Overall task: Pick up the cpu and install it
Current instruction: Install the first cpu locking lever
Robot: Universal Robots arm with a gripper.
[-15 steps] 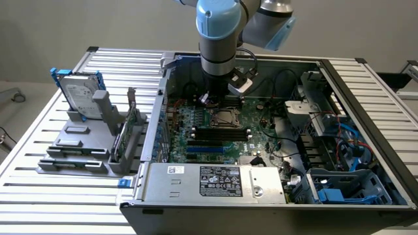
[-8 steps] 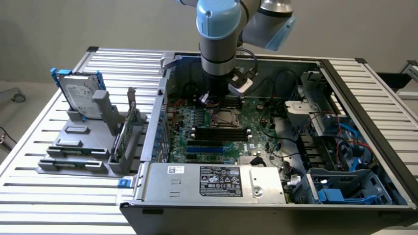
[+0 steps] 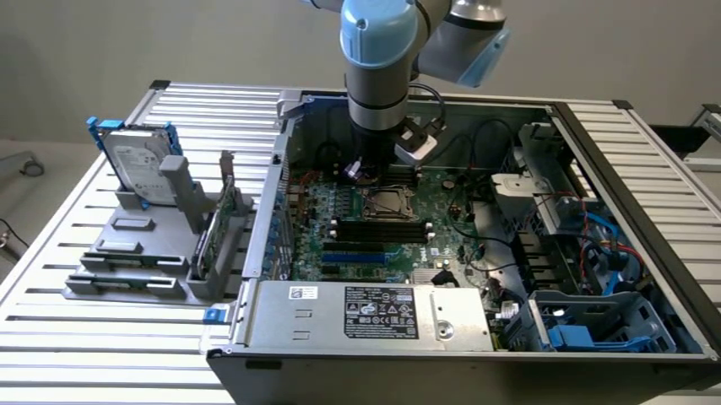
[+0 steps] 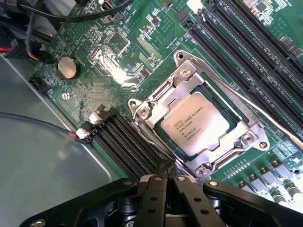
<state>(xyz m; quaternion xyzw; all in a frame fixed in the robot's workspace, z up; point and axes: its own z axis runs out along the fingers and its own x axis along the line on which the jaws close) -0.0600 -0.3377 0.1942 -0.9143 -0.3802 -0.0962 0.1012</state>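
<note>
Slatted metal table (image 3: pixel 67 337) carries the open black computer case (image 3: pixel 451 375); your blue-jointed arm (image 3: pixel 377 51) points straight down over the green motherboard (image 3: pixel 372 228); the black gripper (image 4: pixel 166 166) has its fingers pressed together, empty; the small square silver-lidded cpu (image 4: pixel 196 124) sits inside the metal socket frame (image 4: pixel 176 94), near the fingertips but apart from them.

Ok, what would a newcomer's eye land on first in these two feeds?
First the pale silver square cpu, lying inside the shiny metal socket frame on the green motherboard. Next the black fingers, shut together right beside that frame with nothing between them. In the exterior view, the silver hard drive with blue brackets stands upright on the grey rack at that view's left.
</note>
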